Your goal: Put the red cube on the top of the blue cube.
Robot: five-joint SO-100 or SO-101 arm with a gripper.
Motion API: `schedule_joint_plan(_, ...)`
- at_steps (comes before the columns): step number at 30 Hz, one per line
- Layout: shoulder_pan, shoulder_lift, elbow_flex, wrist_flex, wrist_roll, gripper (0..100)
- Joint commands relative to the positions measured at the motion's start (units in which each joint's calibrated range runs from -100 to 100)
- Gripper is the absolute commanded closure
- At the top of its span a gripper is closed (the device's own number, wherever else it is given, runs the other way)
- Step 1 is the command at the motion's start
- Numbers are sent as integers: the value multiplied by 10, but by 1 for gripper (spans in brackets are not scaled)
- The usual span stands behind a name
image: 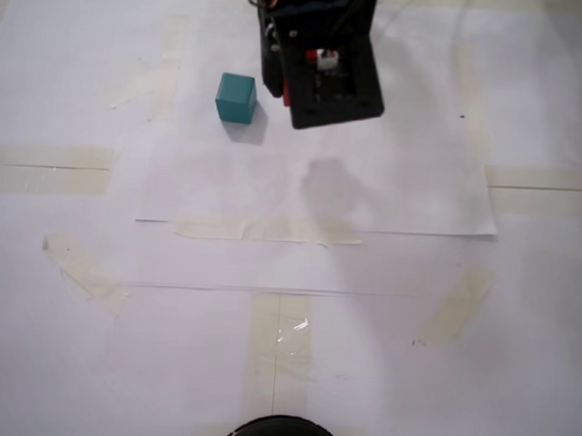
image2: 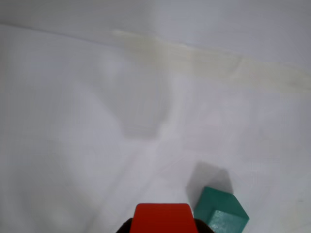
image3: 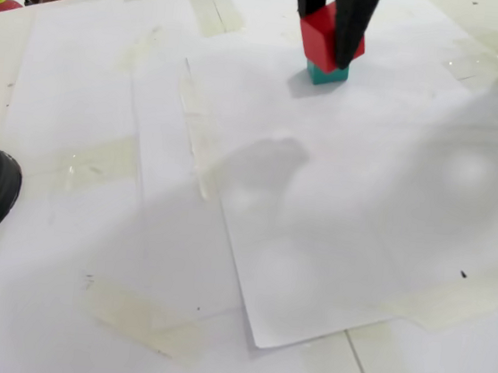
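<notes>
My gripper point(image3: 331, 36) clamped on small matte red cube point(image3: 324, 35), upper centre; matte teal cube point(image2: 221, 213) sits offset right in wrist view, so releasing misaligned risks toppling.

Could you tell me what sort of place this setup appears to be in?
Probably a hobby or lab tabletop for robot practice: white paper sheets taped down as a work surface, and an end effector holding a red cube near a teal cube.
</notes>
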Motion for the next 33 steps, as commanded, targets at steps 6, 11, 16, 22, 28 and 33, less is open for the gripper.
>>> schedule_joint_plan(6,87,-74,-42,9,20,87)
schedule_joint_plan(11,122,-82,-16,6,32,87)
schedule_joint_plan(16,134,-94,40,-24,41,87)
schedule_joint_plan(22,131,-112,100,-51,36,87)
schedule_joint_plan(28,125,-118,135,-78,34,87)
schedule_joint_plan(33,126,-118,151,-95,35,87)
